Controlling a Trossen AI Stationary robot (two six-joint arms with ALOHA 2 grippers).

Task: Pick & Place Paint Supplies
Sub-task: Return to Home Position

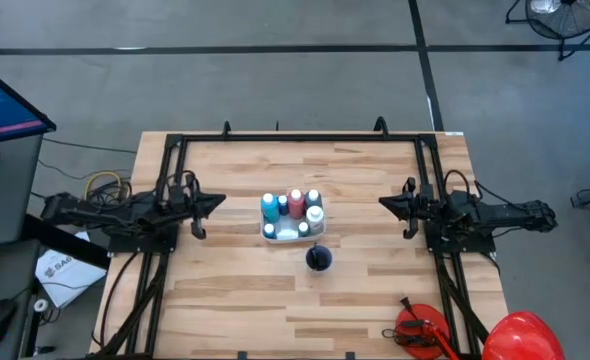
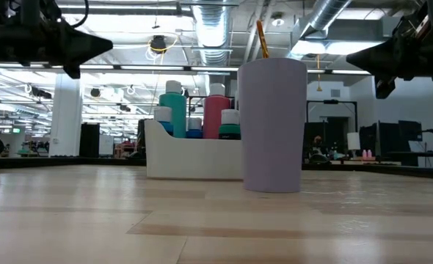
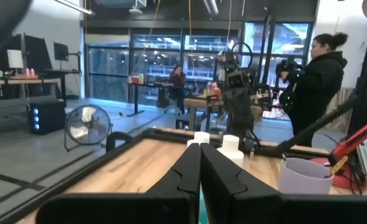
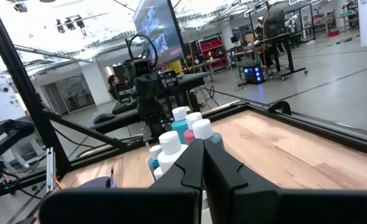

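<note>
Since both are parked up off the worktop (image 1: 225, 290), one at each side, my left claw (image 1: 221, 203) and right claw (image 1: 383, 204) are pinched together, holding nothing. Paint bottles (image 1: 295, 203) stand upright in the white bin (image 1: 271, 234) mid-worktop. A brush (image 2: 262, 38) pokes out of the cup (image 1: 318, 258) just beside it.

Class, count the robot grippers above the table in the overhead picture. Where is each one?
2. The left dark two-finger gripper hangs left of the white plastic bin; the right gripper hangs right of it. Both have their jaws shut.
</note>
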